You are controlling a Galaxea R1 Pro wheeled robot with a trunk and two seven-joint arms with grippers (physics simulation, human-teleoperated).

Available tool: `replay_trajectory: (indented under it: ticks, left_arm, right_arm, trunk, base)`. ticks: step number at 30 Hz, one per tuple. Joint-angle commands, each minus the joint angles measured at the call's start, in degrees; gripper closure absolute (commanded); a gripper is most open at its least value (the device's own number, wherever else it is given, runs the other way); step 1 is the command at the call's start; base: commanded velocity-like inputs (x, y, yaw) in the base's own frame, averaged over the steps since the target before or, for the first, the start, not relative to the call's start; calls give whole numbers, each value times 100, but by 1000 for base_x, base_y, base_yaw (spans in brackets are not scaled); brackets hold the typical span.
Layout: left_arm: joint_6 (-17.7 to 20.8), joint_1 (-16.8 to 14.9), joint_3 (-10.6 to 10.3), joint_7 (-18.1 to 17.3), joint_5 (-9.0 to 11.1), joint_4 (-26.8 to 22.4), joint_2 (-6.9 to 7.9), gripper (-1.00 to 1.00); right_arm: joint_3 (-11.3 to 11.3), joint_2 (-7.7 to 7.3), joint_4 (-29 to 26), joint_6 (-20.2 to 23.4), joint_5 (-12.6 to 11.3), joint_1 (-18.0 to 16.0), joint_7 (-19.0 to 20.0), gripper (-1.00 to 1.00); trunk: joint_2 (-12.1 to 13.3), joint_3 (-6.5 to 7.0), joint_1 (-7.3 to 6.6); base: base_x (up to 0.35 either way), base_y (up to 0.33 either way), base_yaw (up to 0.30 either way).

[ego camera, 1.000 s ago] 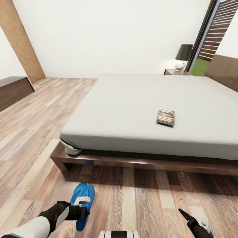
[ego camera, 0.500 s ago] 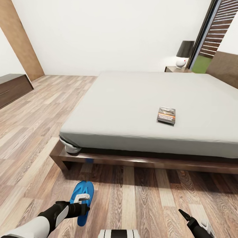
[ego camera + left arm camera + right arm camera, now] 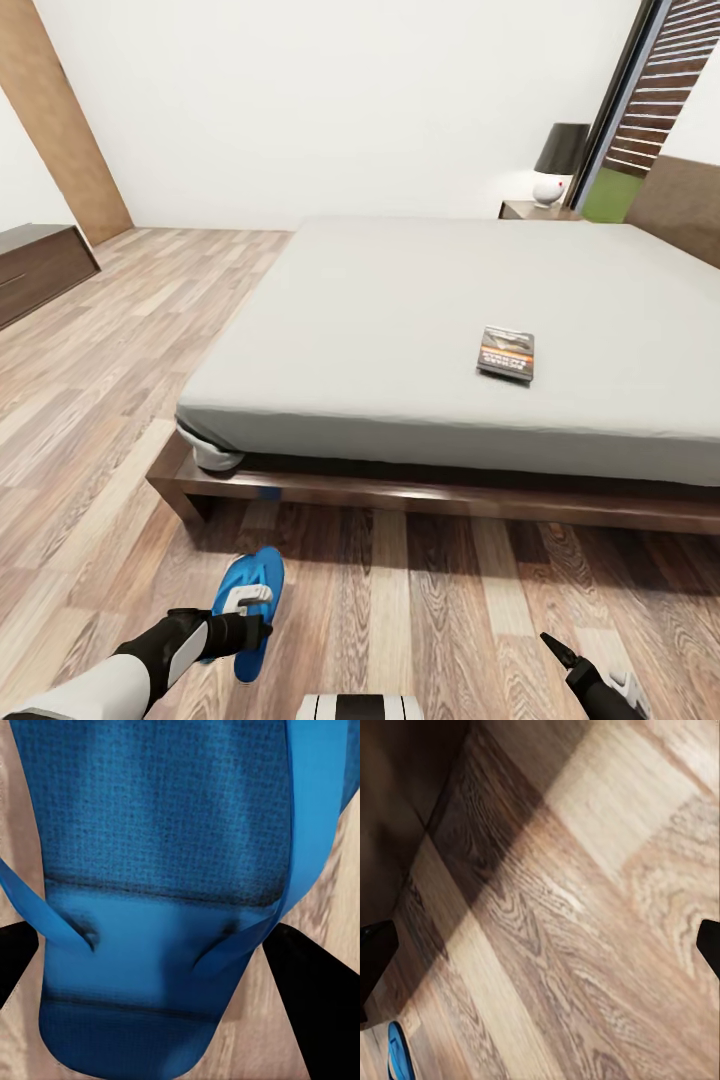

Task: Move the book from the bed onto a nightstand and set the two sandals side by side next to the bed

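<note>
The left gripper [image 3: 243, 612] pinches the flat bright blue sandal [image 3: 250, 605], its long axis pointing toward the dark-framed bed [image 3: 400, 490] ahead; the right gripper [image 3: 556, 648] is spread, empty.

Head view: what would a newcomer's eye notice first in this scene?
The large bed with its pale mattress fills the middle, with a small dark book lying flat on it toward the right. Above the wood floor in front, a bright blue sandal is held in the left gripper.
</note>
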Motion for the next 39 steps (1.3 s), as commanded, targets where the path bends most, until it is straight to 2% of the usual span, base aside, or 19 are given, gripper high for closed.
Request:
replay_trajectory:
  ticks: [1, 11, 23, 26, 30, 32, 39]
  left_arm:
    - [37, -1, -42, -3, 60, -10, 5, 100]
    - [36, -1, -45, -12, 60, -10, 7, 100]
    - [43, -1, -76, 37, 25, -10, -20, 100]
    - [46, -1, -77, 228, 20, -10, -51, 100]
    - [51, -1, -80, 636, 20, -10, -169, 100]
    - [53, -1, -89, 861, 17, -10, -279, 100]
    - [54, -1, -102, 1022, 9, -6, -357, 100]
  right_arm:
    - [29, 1, 19, 58, -62, -8, 37, -100]
    - [35, 1, 19, 55, -60, -8, 29, -100]
    - [29, 1, 19, 58, -62, -8, 28, -100]
    - [29, 1, 19, 58, -61, -8, 24, -100]
    - [29, 1, 19, 58, -62, -8, 21, -100]
    - [29, 1, 19, 62, -62, -8, 20, -100]
    - [29, 1, 19, 66, -62, -8, 20, -100]
  trunk:
    - [-2, -4, 0]
    - [-2, -4, 0]
    - [-2, -4, 0]
    - [-2, -4, 0]
    - [-2, -4, 0]
    - [-2, -4, 0]
    - [-2, -4, 0]
  base:
    - [143, 0, 0]
    - [116, 0, 0]
    - [13, 0, 0]
    - [0, 0, 0]
    - [0, 0, 0]
    - [0, 0, 0]
    - [0, 0, 0]
